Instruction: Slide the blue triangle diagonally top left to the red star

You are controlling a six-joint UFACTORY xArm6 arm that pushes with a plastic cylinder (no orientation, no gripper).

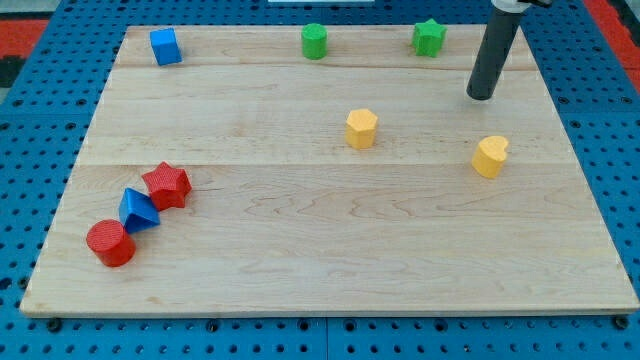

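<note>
Your end effector is a bare rod with nothing to pinch, its tip [481, 97] at the counter's [330, 280] far right, while the blue triangle [138, 209] lies well away at near left, touching the red star [167, 185] and red cylinder [110, 243].

- No text, label, brand, number or sign can be read anywhere in the camera view.
- The wooden board [330, 250] shows only bare grain (no print or marking on it).
- The coloured blocks have plain faces, with no letters or digits.
- The dark rod carries no legible marking.
- The blue perforated surface [40, 120] around the board shows only rows of holes.
</note>
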